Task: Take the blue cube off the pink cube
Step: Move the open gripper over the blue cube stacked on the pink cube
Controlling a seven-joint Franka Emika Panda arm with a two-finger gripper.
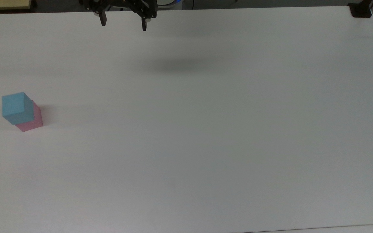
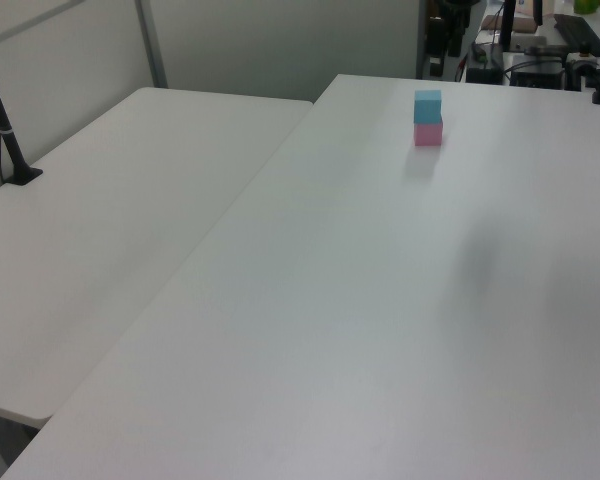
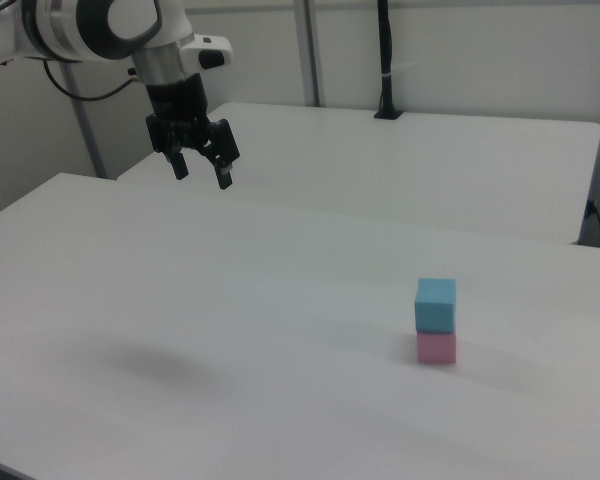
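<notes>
Near the table's (image 1: 206, 145) left edge in the top view, blue cube (image 1: 14, 106) sits on pink cube (image 1: 32, 121); gripper (image 1: 123, 23) wide open, empty, well apart — descend square, lift straight.

One cube (image 1: 15, 106) sits atop another cube (image 1: 32, 122) at the top view's left on the table (image 1: 206, 145), well apart from the raised gripper (image 1: 123, 22).

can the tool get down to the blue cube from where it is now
Probably yes. The tool hangs open above the table, far from the blue cube, which sits on the pink cube with nothing between them.
</notes>
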